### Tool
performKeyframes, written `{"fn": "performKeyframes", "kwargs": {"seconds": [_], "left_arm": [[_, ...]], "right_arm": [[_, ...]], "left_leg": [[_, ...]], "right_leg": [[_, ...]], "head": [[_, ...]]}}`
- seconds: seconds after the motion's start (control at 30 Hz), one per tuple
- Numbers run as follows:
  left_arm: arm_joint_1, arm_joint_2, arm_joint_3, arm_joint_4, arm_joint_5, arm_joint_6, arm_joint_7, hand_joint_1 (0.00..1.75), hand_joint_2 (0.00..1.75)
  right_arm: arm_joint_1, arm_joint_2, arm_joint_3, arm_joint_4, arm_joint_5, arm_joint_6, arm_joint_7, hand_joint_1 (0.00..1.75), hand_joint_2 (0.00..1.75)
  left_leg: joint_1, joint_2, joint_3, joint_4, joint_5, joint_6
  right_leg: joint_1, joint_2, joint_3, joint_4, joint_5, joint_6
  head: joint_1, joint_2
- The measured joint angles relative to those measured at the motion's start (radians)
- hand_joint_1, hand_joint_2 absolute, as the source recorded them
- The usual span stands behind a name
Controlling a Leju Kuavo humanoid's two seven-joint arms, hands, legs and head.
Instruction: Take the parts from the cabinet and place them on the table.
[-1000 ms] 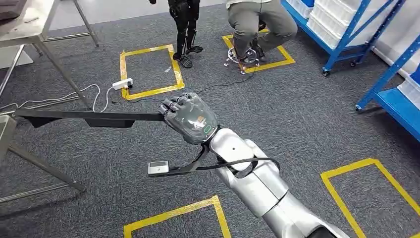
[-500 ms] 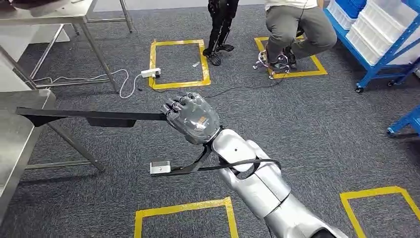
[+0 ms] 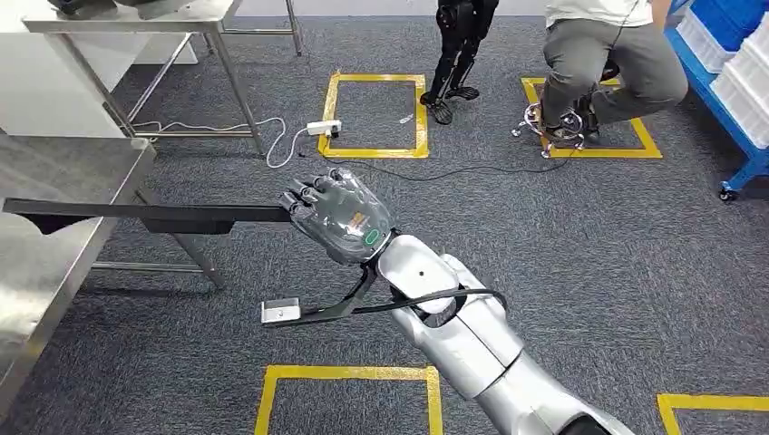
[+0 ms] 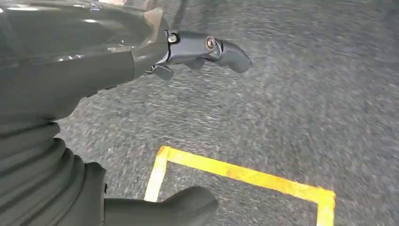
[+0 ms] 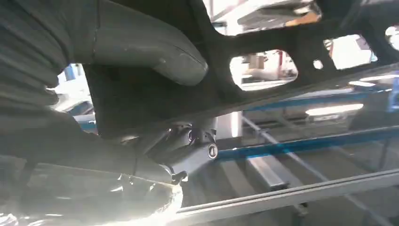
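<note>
Above carpet (image 3: pixel 580 236), right hand (image 3: pixel 340 216) gripping part (image 3: pixel 154 216)

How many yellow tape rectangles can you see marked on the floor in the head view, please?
4: one beyond the right hand, by the power strip; one under the seated person's stool; one at the bottom edge near the arm; one cut off bottom right. Others may lie out of frame.

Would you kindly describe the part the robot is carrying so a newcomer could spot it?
Follow the silver arm to the right robot hand. It grips a long, flat black part reaching over the steel table, the only black bar held in the air.
</note>
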Motion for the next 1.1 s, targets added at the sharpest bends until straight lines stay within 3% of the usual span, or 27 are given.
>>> {"fn": "performKeyframes", "kwargs": {"seconds": [0.03,0.1,0.13,0.17,0.2,0.3,0.33,0.37,0.4,0.47,0.5,0.53,0.57,0.6,0.63,0.67,0.7,0.8,0.83,0.9,0.93,0.97,1.0,1.03,1.07,1.1], "left_arm": [[0.001,0.000,0.000,0.000,0.000,-0.001,0.000,0.00,1.75],[0.000,0.002,0.000,0.000,-0.002,-0.001,0.000,0.00,1.75],[-0.001,0.002,0.000,0.000,-0.002,-0.001,0.001,0.00,1.75],[-0.005,0.002,0.000,0.000,-0.002,-0.001,0.002,0.00,1.75],[-0.006,0.002,0.000,0.000,-0.002,-0.001,0.003,0.00,1.75],[-0.005,0.001,0.000,0.000,-0.003,0.000,0.003,0.00,1.75],[-0.004,0.000,0.000,0.000,-0.003,0.000,0.004,0.00,1.75],[-0.005,0.000,0.000,0.000,-0.003,0.000,0.004,0.00,1.75],[-0.008,0.000,0.000,0.000,-0.003,0.000,0.004,0.00,1.75],[-0.010,0.001,0.000,0.000,-0.005,0.000,0.004,0.00,1.75],[-0.009,0.001,0.000,0.000,-0.005,0.000,0.003,0.00,1.75],[-0.007,0.001,0.000,0.000,-0.006,0.000,0.003,0.00,1.75],[-0.006,0.001,0.000,0.000,-0.006,0.000,0.003,0.00,1.75],[-0.006,0.000,0.000,0.000,-0.008,0.000,0.003,0.00,1.75],[-0.006,0.000,0.000,0.000,-0.008,0.000,0.003,0.00,1.75],[-0.007,0.000,0.000,0.000,-0.008,0.000,0.003,0.00,1.75],[-0.008,0.000,0.000,0.000,-0.008,0.000,0.003,0.00,1.75],[-0.002,0.000,0.000,0.000,-0.009,0.000,0.003,0.00,1.75],[-0.001,0.000,0.000,0.000,-0.009,0.000,0.003,0.00,1.75],[-0.002,-0.001,-0.001,0.000,-0.011,0.000,0.004,0.00,1.75],[-0.006,0.001,-0.001,0.000,-0.011,0.000,0.004,0.00,1.75],[-0.007,0.001,-0.001,0.000,-0.011,0.000,0.004,0.00,1.75],[-0.006,0.001,-0.001,0.000,-0.011,0.000,0.004,0.00,1.75],[-0.005,0.001,-0.001,0.000,-0.012,0.000,0.004,0.00,1.75],[-0.005,0.001,-0.001,0.000,-0.012,0.000,0.004,0.00,1.75],[-0.005,0.002,-0.001,0.000,-0.012,0.000,0.004,0.00,1.75]], "right_arm": [[0.000,0.000,0.002,0.003,0.000,0.000,-0.001,1.73,1.75],[0.000,0.000,0.003,0.003,-0.001,-0.001,-0.002,1.73,1.75],[-0.001,0.002,0.003,0.003,-0.002,-0.001,-0.002,1.73,1.75],[-0.002,0.003,0.003,0.003,-0.003,-0.002,-0.002,1.73,1.75],[-0.004,0.003,0.002,0.004,-0.003,-0.002,-0.002,1.73,1.75],[-0.007,0.005,0.003,0.005,-0.003,-0.002,-0.002,1.73,1.75],[-0.009,0.007,0.003,0.005,-0.003,-0.002,-0.002,1.73,1.75],[-0.010,0.008,0.003,0.005,-0.003,-0.002,-0.002,1.73,1.75],[-0.012,0.006,0.002,0.005,-0.003,-0.002,-0.002,1.73,1.75],[-0.009,-0.003,0.002,0.008,-0.004,-0.002,-0.002,1.73,1.75],[-0.007,-0.006,0.002,0.010,-0.004,-0.003,-0.002,1.73,1.75],[-0.005,-0.010,0.002,0.012,-0.003,-0.003,-0.002,1.73,1.75],[-0.005,-0.011,0.002,0.012,-0.003,-0.003,-0.002,1.73,1.75],[-0.005,-0.012,0.002,0.012,-0.003,-0.003,-0.002,1.73,1.75],[-0.006,-0.012,0.002,0.012,-0.003,-0.003,-0.001,1.73,1.75],[-0.007,-0.011,0.002,0.012,-0.003,-0.003,0.000,1.73,1.75],[-0.008,-0.011,0.002,0.012,-0.003,-0.004,0.000,1.73,1.75],[-0.008,-0.010,0.003,0.012,-0.003,-0.004,0.001,1.73,1.75],[-0.008,-0.007,0.003,0.012,-0.003,-0.004,0.001,1.73,1.75],[-0.009,-0.005,0.003,0.012,-0.003,-0.005,0.003,1.73,1.75],[-0.008,-0.007,0.002,0.012,-0.005,-0.005,0.004,1.73,1.75],[-0.007,-0.010,0.002,0.013,-0.005,-0.005,0.004,1.73,1.75],[-0.006,-0.011,0.002,0.014,-0.005,-0.005,0.004,1.73,1.75],[-0.003,-0.013,0.003,0.016,-0.004,-0.005,0.004,1.73,1.75],[-0.001,-0.014,0.003,0.017,-0.004,-0.005,0.004,1.73,1.75],[-0.001,-0.014,0.003,0.017,-0.004,-0.005,0.004,1.73,1.75]], "left_leg": [[0.000,0.003,0.011,-0.014,0.015,0.000],[0.000,0.018,0.089,-0.147,0.081,0.001],[-0.001,0.050,0.143,-0.236,0.112,0.004],[-0.014,0.087,0.165,-0.275,0.100,0.004],[-0.012,0.065,0.161,-0.281,0.108,0.017],[-0.018,0.037,0.156,-0.287,0.113,0.031],[-0.008,0.028,0.163,-0.295,0.118,0.040],[-0.009,0.021,0.164,-0.298,0.121,0.045],[-0.008,0.013,0.162,-0.298,0.124,0.053],[-0.008,-0.014,0.160,-0.298,0.125,0.055],[-0.008,-0.028,0.159,-0.298,0.125,0.055],[-0.008,-0.039,0.159,-0.298,0.126,0.055],[-0.007,-0.053,0.159,-0.298,0.128,0.053],[-0.006,-0.067,0.159,-0.298,0.130,0.050],[-0.004,-0.079,0.159,-0.297,0.132,0.046],[-0.001,-0.089,0.156,-0.297,0.135,0.041],[-0.008,-0.099,0.153,-0.294,0.134,0.033],[0.001,-0.118,0.146,-0.307,0.149,0.009],[0.003,-0.123,0.139,-0.307,0.152,0.004],[-0.002,-0.035,0.110,-0.238,0.097,0.005],[-0.002,-0.017,0.079,-0.168,0.056,0.003],[-0.002,-0.008,0.042,-0.085,0.017,0.000],[-0.002,-0.005,0.016,-0.024,-0.004,-0.003],[-0.001,-0.004,0.009,-0.003,-0.003,-0.005],[-0.001,0.000,0.026,-0.029,0.017,-0.004],[-0.001,0.008,0.066,-0.095,0.050,-0.003]], "right_leg": [[0.001,-0.013,0.000,0.000,-0.001,-0.001],[0.002,-0.034,0.001,0.001,-0.003,-0.003],[0.004,-0.042,0.003,0.002,-0.006,0.000],[0.016,-0.050,0.000,0.003,-0.010,0.005],[0.019,-0.058,0.000,0.006,-0.012,0.010],[0.022,-0.085,0.006,0.002,-0.014,0.020],[0.020,-0.070,-0.006,0.010,-0.023,0.027],[0.013,-0.023,-0.013,0.041,-0.041,0.026],[0.008,0.008,-0.045,0.109,-0.071,0.021],[0.002,0.028,-0.123,0.269,-0.128,0.019],[-0.001,0.030,-0.149,0.318,-0.136,0.025],[-0.002,0.031,-0.148,0.312,-0.127,0.032],[-0.004,0.033,-0.124,0.260,-0.101,0.041],[-0.009,0.038,-0.084,0.174,-0.064,0.051],[-0.015,0.058,-0.040,0.083,-0.030,0.057],[-0.022,0.110,-0.009,0.013,-0.013,0.059],[-0.014,0.110,-0.010,0.006,-0.007,0.050],[-0.001,0.083,-0.009,0.010,0.002,0.033],[-0.019,0.073,-0.009,0.001,0.011,0.021],[-0.015,0.052,-0.010,0.000,0.015,0.009],[-0.011,0.040,-0.010,0.000,0.014,0.006],[-0.008,0.026,-0.011,0.000,0.013,0.005],[-0.005,0.013,-0.013,0.000,0.013,0.004],[-0.003,-0.001,-0.013,0.000,0.013,0.004],[-0.002,-0.013,-0.014,0.000,0.012,0.004],[-0.002,-0.024,-0.014,0.000,0.012,0.004]], "head": [[0.000,0.000],[0.000,0.000],[-0.001,0.000],[-0.002,0.000],[0.002,0.000],[0.002,0.000],[0.003,0.000],[0.003,0.000],[0.004,0.000],[0.006,0.000],[0.005,0.000],[0.006,0.000],[0.007,0.000],[0.006,0.000],[0.006,0.000],[0.007,0.000],[0.005,0.000],[0.005,0.000],[0.004,0.000],[-0.002,0.000],[-0.003,0.000],[-0.002,0.000],[-0.003,0.000],[-0.002,0.000],[-0.002,0.000],[-0.003,0.000]]}}
